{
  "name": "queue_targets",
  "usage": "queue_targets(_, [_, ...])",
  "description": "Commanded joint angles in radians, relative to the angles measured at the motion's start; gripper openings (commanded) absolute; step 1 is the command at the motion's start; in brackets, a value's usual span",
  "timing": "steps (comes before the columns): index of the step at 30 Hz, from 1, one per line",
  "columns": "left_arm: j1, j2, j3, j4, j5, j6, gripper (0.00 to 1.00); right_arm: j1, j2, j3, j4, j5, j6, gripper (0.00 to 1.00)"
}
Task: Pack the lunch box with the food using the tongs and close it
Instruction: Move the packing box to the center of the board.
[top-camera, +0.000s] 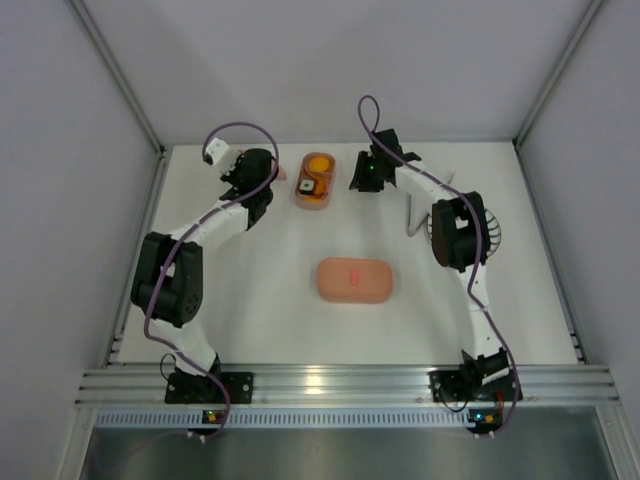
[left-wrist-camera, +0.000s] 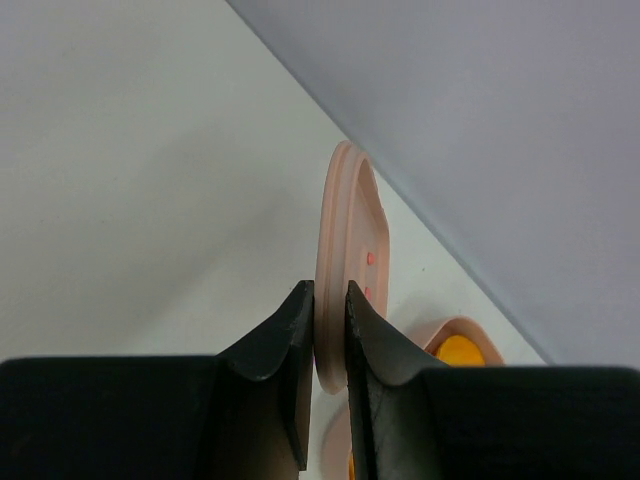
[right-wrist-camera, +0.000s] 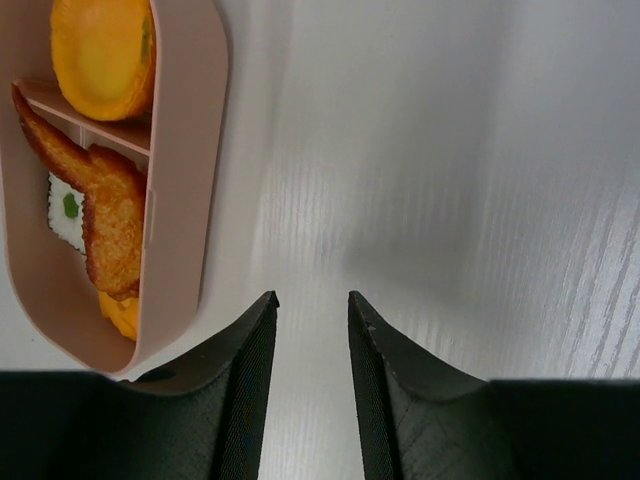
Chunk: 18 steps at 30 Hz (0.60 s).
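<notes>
Since the containers matter most: an open tray (right-wrist-camera: 185, 150) of the salmon-pink lunch box is parked at the far middle of the table (top-camera: 260, 300), and it is split in two by a divider (right-wrist-camera: 85, 108). An orange round piece (right-wrist-camera: 100, 50) is seated in the far compartment. A brown fried strip (right-wrist-camera: 108, 215), a white rice piece with a green dot (right-wrist-camera: 66, 210) and a bit of yellow food (right-wrist-camera: 122, 312) are packed in the near one, with the strip's tip poking over the divider. The tray's long axis is pointed away from the arm bases. A second pink oval piece (top-camera: 354, 280) is laid flat mid-table, well apart from the tray, with its long axis turned left to right. It is marked only by a small red spot in its middle, and whether it is a closed box or just a lid can't be told. A matching lid (left-wrist-camera: 345, 240) is pinched by its rim in the left gripper (left-wrist-camera: 328, 295), stood on edge just left of the tray, with two tiny red dots on its face. The right gripper (right-wrist-camera: 310, 300) is hung over bare table just beside the tray's right wall, jaws apart and nothing between them. A slim grey thing, probably the tongs (top-camera: 410, 222), is tucked near the striped plate (top-camera: 495, 238), which is mostly hidden under the right arm.
</notes>
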Motion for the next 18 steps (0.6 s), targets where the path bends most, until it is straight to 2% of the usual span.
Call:
queue_targets(1, [0.028,0.063,0.103,0.164,-0.014,0.022,0.00,-0.010,-0.073,-0.009,0.076,-0.012,-0.026,0.34])
queue_targets(11, [0.046,0.255,0.236,0.298,0.106,-0.019,0.00,-0.030,-0.105,-0.061,0.089,-0.017,-0.023,0.33])
queue_targets(18, [0.051,0.365,0.315,0.309,0.158,-0.097,0.00,-0.042,-0.128,-0.097,0.103,-0.021,-0.018,0.32])
